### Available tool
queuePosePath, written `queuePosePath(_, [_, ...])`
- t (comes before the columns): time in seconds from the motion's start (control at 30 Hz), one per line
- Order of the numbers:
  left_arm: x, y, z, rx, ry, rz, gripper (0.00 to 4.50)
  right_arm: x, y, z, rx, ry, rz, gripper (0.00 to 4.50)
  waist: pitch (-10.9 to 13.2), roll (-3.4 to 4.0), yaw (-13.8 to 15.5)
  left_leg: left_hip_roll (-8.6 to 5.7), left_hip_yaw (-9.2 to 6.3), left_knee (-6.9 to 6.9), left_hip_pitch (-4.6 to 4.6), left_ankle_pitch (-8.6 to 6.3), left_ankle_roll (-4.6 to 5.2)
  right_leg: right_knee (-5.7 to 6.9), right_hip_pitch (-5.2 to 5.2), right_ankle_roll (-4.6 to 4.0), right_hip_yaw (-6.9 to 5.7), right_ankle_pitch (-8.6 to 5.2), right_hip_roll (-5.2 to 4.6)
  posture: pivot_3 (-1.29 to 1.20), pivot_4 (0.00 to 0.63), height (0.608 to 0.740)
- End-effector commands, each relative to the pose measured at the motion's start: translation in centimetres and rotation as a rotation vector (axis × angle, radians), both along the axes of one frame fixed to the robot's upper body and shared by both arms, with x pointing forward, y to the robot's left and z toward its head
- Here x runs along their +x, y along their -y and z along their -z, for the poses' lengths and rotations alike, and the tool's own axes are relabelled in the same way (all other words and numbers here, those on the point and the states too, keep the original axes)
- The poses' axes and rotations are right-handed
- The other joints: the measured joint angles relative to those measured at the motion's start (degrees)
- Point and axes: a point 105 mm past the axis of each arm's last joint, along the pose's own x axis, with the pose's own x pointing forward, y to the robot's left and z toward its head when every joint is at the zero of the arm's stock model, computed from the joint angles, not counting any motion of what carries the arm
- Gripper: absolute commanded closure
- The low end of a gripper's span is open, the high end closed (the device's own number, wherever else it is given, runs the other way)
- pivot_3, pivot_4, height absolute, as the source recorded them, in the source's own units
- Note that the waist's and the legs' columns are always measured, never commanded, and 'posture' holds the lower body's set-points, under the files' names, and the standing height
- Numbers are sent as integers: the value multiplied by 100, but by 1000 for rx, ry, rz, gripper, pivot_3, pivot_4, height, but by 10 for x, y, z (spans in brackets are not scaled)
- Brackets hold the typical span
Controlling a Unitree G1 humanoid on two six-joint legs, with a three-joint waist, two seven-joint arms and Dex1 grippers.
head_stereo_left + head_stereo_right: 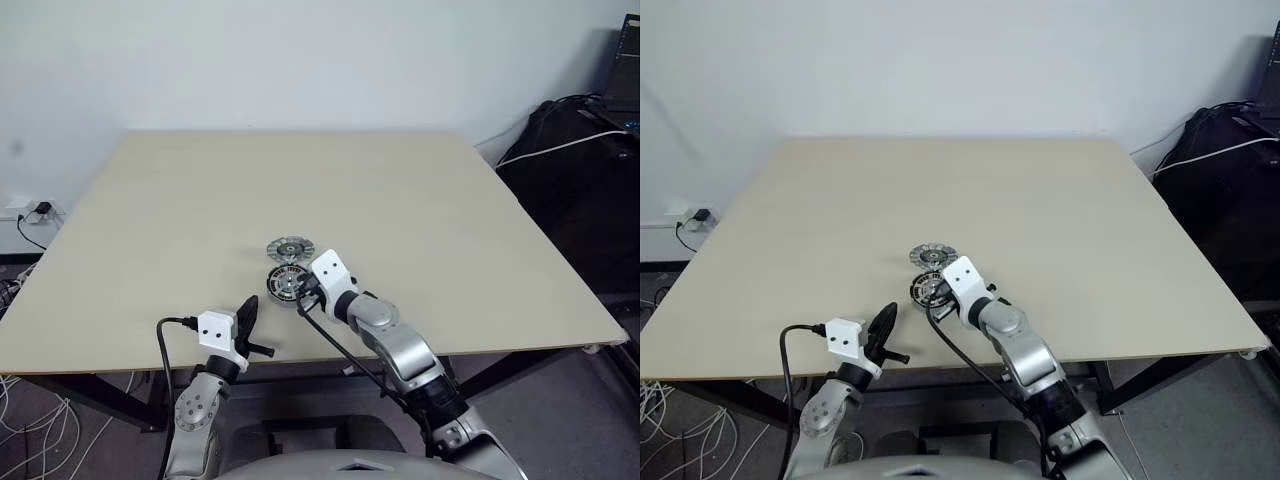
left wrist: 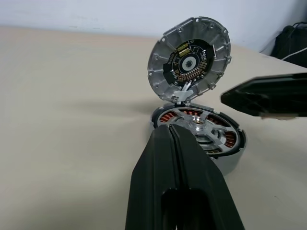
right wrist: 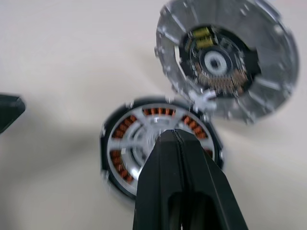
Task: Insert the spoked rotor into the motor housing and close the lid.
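The motor housing [image 2: 229, 162] sits on the table, a dark round cup with copper windings. The shiny spoked rotor [image 2: 219, 137] lies inside it, the windings showing between its spokes. The grey lid [image 2: 189, 60] stands tilted open at the housing's far edge, joined to it there, its dark ribbed face turned toward me. My right gripper [image 3: 171, 135] is shut and empty, its tip just above the rotor's [image 3: 123, 139] centre. Nearer the table's front edge, a little short of the housing [image 1: 284, 284], my left gripper [image 1: 249, 305] is shut on nothing.
The light wooden table [image 1: 400, 200] is bare around the motor. A black cable runs from the left wrist [image 1: 165, 330]. Dark bags and cables [image 1: 580, 150] lie off the table's right side, and a wall socket [image 1: 35, 212] is on the left.
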Motion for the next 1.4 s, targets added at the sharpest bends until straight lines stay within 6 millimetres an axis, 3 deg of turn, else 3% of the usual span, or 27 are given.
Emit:
queuePosePath(0.03, [3,4,-6,9,39,22,4465,13,-9,-17,14,81,-11,4500,1,1,1,0,1,0,-1,0,0,-1,-1,1,1,1,0,0,0,740])
queuePosePath(0.23, [1,6,-4,1,27,33,4465,25,-19,-20,29,79,-17,4500,0,8,-7,1,2,0,-1,1,-2,1,-2,3,0,2,0,0,0,740])
queuePosePath(0.47, [0,8,-6,-3,22,38,4465,21,-20,19,-57,-51,-49,4500,-5,24,-9,0,2,0,0,1,-2,1,0,3,0,3,0,0,0,740])
queuePosePath(0.57, [0,9,-7,-4,22,38,4465,20,-16,26,-96,-61,-50,4500,-25,48,-14,0,3,0,4,1,-2,2,3,3,1,3,0,0,0,740])
queuePosePath(0.67, [0,9,-8,-5,20,38,4465,21,-17,14,-81,-27,-87,4500,-32,60,-12,1,2,0,9,1,-2,5,7,3,1,3,0,0,0,740])
queuePosePath(0.8, [1,12,-7,-11,11,50,4465,15,-16,-19,-129,101,-275,4500,-35,71,3,-2,1,1,3,1,1,2,4,5,2,4,-2,0,0,740])
queuePosePath(0.9, [2,13,-7,-13,8,59,4465,11,-8,-24,-204,126,-353,4500,-35,72,-11,-3,1,1,3,0,4,-2,4,26,2,16,-2,0,0,740])
queuePosePath(1.2, [3,17,-6,-21,-1,71,4500,-1,6,-23,-376,140,-525,1737,-35,71,-4,-1,1,2,5,1,2,0,5,25,1,15,2,0,0,740])
queuePosePath(1.4, [3,20,-6,-27,-10,75,4500,-5,6,-22,-505,153,-659,1737,-35,71,-4,-1,1,2,5,1,2,0,4,22,0,14,2,0,0,740])
